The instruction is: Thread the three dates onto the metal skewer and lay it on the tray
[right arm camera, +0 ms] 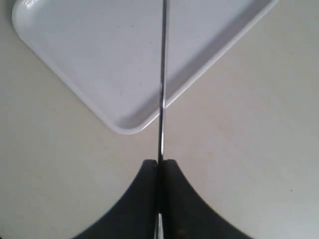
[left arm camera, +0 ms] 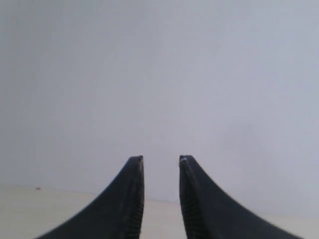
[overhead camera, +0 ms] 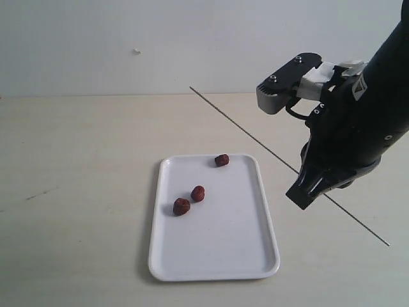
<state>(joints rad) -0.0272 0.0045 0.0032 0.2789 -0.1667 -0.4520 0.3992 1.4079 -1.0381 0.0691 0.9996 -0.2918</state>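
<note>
The right fingers (right arm camera: 149, 174) are pressed tight together and pinch the metal skewer (right arm camera: 162, 74) between them. The thin grey rod sticks out a long way past the tips. In the right wrist view it runs straight across one rounded corner of the tray (right arm camera: 99, 50).

In the exterior view the right fingers (overhead camera: 301, 192) point down on the right side, and the metal skewer (overhead camera: 243, 128) goes through them on a slant. One end points to the far left and shows against the wall (overhead camera: 96, 45). The other end points to the near right. The rod looks lifted off the worktop (overhead camera: 77, 160), but it is so thin that this is hard to be sure of.

The left fingers (left arm camera: 137, 172) are spread a little, with a gap between them and nothing in it. They point at the pale wall. This arm does not show in the exterior view.

The white tray (overhead camera: 223, 243) lies flat on the worktop, just beside the right fingers. The three dates are on it. One date (overhead camera: 222, 160) sits near the far rim. Two more dates (overhead camera: 198, 193) (overhead camera: 181, 206) lie close together on the left half of the tray.
</note>
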